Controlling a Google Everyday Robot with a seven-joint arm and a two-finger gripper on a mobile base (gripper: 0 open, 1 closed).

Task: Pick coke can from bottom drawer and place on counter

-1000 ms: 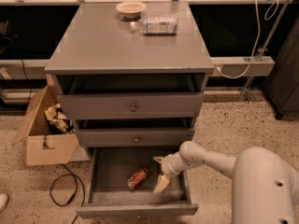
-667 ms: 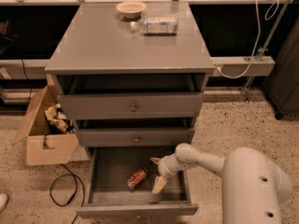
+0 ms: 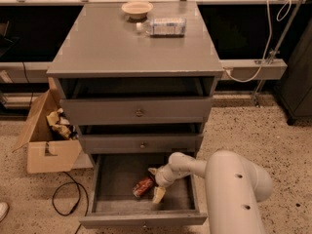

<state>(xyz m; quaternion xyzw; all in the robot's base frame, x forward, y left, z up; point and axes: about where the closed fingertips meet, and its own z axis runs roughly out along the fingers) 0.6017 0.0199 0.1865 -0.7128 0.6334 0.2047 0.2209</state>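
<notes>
The floor (image 3: 253, 130) is speckled beige stone. Left of the grey cabinet (image 3: 136, 112) stands an open cardboard box (image 3: 44, 152) with crumpled paper (image 3: 58, 123) inside, and a black cable (image 3: 66, 199) curls before it. Behind is a dark wall (image 3: 239, 28) with a pale ledge (image 3: 278, 68) and a white cable (image 3: 268, 28). My gripper (image 3: 156, 183) is low at the cabinet's foot, fingers apart.

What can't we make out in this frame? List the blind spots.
- Camera view: whether the gripper, open inside the bottom drawer, touches the coke can; they lie too close to tell.
- Camera view: the drawer floor's right part, hidden by the arm.
- Camera view: the can's lettering, too small to read.
</notes>
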